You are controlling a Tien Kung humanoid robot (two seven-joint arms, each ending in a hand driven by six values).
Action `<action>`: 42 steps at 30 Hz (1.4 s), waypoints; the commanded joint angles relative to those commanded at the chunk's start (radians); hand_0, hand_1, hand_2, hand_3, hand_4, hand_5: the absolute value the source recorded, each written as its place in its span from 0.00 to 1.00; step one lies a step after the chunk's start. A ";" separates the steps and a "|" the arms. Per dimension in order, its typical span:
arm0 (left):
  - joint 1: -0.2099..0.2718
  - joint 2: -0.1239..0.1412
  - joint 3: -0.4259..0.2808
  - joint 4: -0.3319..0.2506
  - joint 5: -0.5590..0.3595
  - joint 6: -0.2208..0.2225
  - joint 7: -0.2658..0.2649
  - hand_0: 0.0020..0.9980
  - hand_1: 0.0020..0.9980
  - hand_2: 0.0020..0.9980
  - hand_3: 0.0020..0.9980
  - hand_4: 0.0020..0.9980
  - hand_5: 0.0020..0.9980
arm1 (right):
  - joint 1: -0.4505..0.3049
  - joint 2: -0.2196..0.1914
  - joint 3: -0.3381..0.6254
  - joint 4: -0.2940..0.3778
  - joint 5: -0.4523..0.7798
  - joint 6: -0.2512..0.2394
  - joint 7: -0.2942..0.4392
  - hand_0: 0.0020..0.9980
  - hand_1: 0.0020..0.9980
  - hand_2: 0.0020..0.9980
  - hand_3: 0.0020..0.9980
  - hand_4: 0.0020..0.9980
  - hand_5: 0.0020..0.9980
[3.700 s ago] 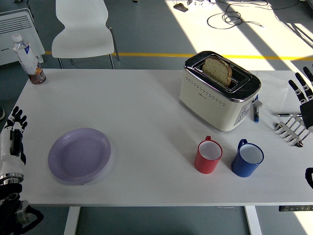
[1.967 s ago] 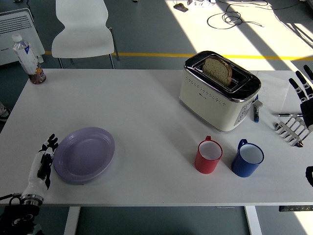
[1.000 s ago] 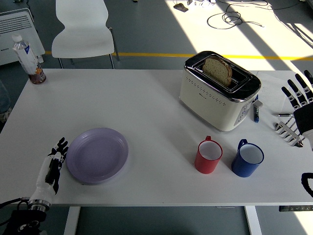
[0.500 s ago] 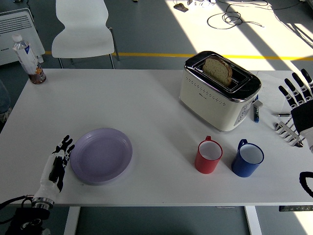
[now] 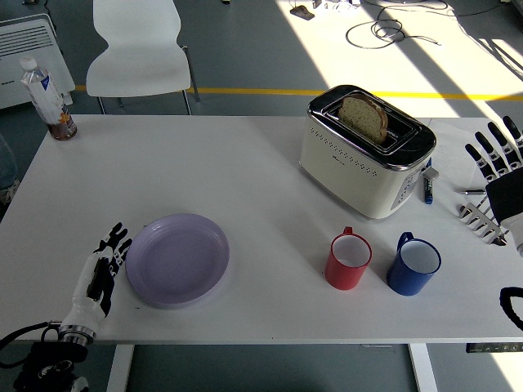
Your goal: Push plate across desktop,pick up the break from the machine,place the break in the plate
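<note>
A lilac plate point(image 5: 177, 260) lies on the white table point(image 5: 229, 171), left of centre near the front. My left hand point(image 5: 103, 268) is flat and open, its fingertips against the plate's left rim. A cream toaster point(image 5: 366, 153) stands at the back right with a slice of bread point(image 5: 364, 118) sticking up out of its slot. My right hand point(image 5: 498, 167) hovers at the right edge, fingers spread, holding nothing.
A red mug point(image 5: 348, 260) and a blue mug point(image 5: 413, 264) stand in front of the toaster. A metal rack point(image 5: 485, 216) and a pen point(image 5: 428, 187) lie at the right. A bottle point(image 5: 49, 100) stands at the far left corner, a white chair point(image 5: 140, 51) behind the table.
My left hand has slid the plate rightward across the table, from the far left toward the centre. My right hand has shifted slightly inward.
</note>
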 joint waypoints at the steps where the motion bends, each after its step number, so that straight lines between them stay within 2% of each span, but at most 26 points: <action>1: -0.002 0.000 0.001 0.000 -0.002 -0.002 0.001 0.90 0.93 1.00 0.98 0.53 1.00 | 0.001 0.000 0.001 0.000 0.001 0.000 0.000 0.79 0.77 0.82 0.81 0.60 0.64; 24: -0.044 0.001 0.036 0.006 -0.040 -0.038 0.022 0.88 0.92 0.99 0.96 0.54 1.00 | 0.018 0.004 0.009 0.000 0.003 0.003 0.000 0.79 0.77 0.82 0.81 0.60 0.64; 33: -0.077 -0.005 0.056 0.015 -0.054 -0.061 0.040 0.85 0.90 0.97 0.95 0.54 1.00 | 0.021 0.005 0.008 -0.001 0.004 0.003 -0.001 0.79 0.77 0.82 0.81 0.60 0.64; 42: -0.083 -0.008 0.069 0.027 -0.073 -0.076 0.050 0.85 0.89 0.97 0.95 0.54 1.00 | 0.017 0.006 0.011 -0.001 0.004 0.003 0.000 0.79 0.77 0.82 0.81 0.60 0.64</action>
